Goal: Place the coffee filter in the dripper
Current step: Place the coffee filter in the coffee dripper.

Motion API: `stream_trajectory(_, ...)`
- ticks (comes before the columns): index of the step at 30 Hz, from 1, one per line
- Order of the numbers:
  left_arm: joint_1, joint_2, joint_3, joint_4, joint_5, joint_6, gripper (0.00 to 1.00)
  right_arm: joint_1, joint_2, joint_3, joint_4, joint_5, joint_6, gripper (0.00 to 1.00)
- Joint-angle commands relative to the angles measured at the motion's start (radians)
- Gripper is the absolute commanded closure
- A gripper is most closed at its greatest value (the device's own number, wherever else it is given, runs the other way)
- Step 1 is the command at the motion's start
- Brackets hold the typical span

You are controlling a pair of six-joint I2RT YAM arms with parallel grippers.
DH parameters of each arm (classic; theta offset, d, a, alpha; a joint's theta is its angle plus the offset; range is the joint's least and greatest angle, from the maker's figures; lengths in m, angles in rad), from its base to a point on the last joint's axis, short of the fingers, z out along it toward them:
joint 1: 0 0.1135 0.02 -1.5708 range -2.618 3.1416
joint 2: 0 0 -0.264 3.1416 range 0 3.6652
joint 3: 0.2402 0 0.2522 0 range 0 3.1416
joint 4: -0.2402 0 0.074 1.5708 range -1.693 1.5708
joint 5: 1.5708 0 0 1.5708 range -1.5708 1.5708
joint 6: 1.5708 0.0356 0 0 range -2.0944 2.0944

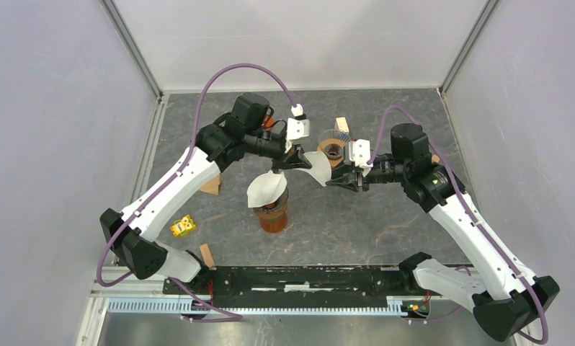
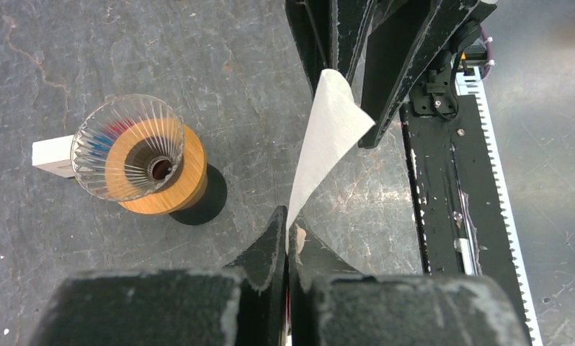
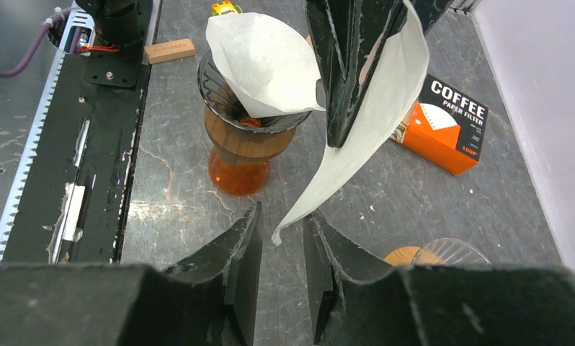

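Left claw [image 2: 288,225] clamped on coffee filter [image 2: 328,137] edge | right claw [image 3: 283,223] parted around its free corner

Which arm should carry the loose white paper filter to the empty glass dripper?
Right: the left gripper is shut on the white paper filter, while the right gripper stands open around its edge to take it over.

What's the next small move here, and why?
Probably close the right gripper: its jaws stand open around the filter, which the left gripper pinches alone, and the wood-collared dripper sits empty.
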Motion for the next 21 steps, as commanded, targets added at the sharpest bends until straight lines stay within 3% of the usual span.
stream_trajectory(1,-0.011,0.005,-0.001,0.048,0.009,-0.047,0.98,-0.003,0.002,0.012,0.052,-0.034,0.043,0.67)
stream_trajectory(6,-0.008,-0.007,-0.010,0.022,0.104,-0.001,0.98,-0.003,-0.011,0.024,0.008,0.005,-0.004,0.67)
stream_trajectory(13,-0.003,-0.027,0.011,-0.232,0.234,0.356,0.98,-0.003,-0.075,0.057,-0.163,0.132,-0.170,0.57)
stream_trajectory(21,-0.005,-0.012,0.003,-0.360,0.344,0.605,0.98,-0.003,-0.065,0.112,-0.326,0.052,-0.275,0.53)
